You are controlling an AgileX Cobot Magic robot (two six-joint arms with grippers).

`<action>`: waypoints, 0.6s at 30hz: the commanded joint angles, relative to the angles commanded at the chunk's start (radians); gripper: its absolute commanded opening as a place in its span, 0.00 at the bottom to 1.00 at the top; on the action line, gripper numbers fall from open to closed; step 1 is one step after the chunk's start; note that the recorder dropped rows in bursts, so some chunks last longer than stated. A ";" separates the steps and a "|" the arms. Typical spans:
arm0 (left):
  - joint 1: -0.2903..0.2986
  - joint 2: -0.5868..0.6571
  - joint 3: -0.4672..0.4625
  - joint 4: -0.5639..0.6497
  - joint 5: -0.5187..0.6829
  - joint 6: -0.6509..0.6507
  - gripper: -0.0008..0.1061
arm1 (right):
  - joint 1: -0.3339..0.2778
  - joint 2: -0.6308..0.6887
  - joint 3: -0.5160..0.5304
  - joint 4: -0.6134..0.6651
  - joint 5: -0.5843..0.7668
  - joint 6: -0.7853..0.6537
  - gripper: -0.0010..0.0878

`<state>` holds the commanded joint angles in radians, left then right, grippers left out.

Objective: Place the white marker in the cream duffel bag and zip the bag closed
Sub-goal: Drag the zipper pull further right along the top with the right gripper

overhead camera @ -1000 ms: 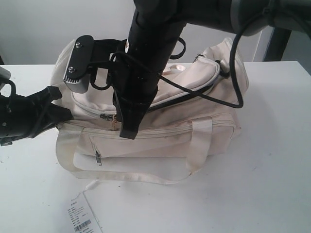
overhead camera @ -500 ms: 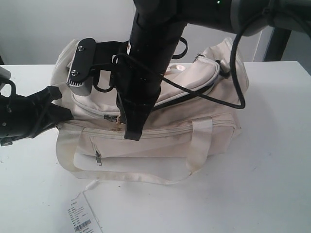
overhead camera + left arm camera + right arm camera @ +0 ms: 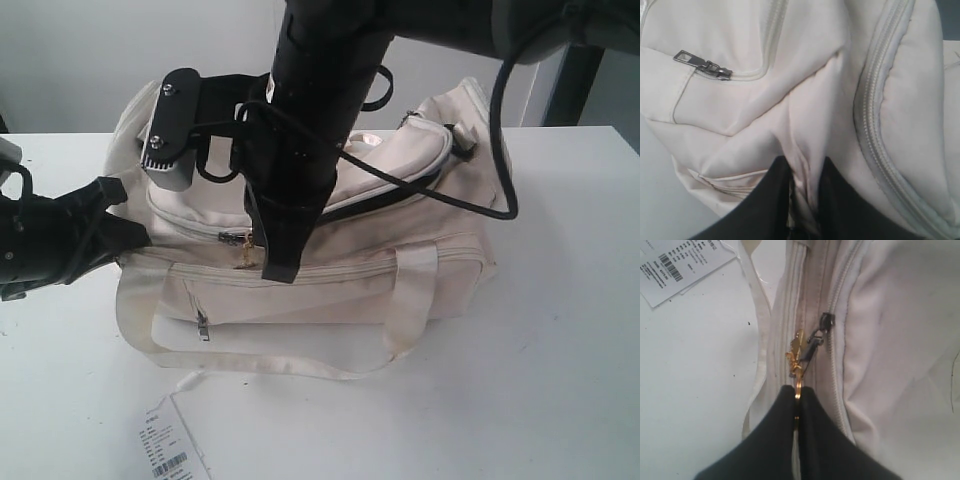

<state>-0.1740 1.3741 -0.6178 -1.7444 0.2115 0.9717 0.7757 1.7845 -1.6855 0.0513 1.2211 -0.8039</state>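
— What has your left pincer got?

— My left pincer [image 3: 802,167] is narrowed on a fold of the bag [image 3: 740,115], at the bag's end, with cream cloth pinched between its two black fingers. Off to one side of it the front pocket's small metal zip tab [image 3: 702,65] lies flat on the cloth.

— And the right one?

— My right pincer [image 3: 797,395] comes down from above onto the bag's top. Its fingers are pressed together on a gold zip pull [image 3: 796,357], with the pull's near end between the tips. Just beyond the tips, touching the gold piece, is a dark slider [image 3: 817,337] on the curved top zip.

— Is that zip done up?

— Not all the way. Past my right pincer, toward the bag's right end, a dark gap [image 3: 400,188] shows along the zip.

— Where's the marker?

— None of my views shows it, so I can't tell.

— Anything else nearby?

— The bag rests on the white table [image 3: 560,350]. A paper tag [image 3: 170,450] with a barcode lies on the table in front, well apart from both pincers.
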 joint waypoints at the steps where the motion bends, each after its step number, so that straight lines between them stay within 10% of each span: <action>1: 0.000 0.000 0.000 0.000 0.000 0.000 0.01 | 0.000 -0.002 0.000 -0.002 0.000 0.000 0.01; 18: 0.000 0.000 0.000 0.000 0.000 0.000 0.01 | 0.000 -0.008 0.000 -0.022 0.000 0.000 0.01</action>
<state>-0.1740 1.3741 -0.6178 -1.7444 0.2115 0.9717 0.7757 1.7764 -1.6855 0.0290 1.2211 -0.8039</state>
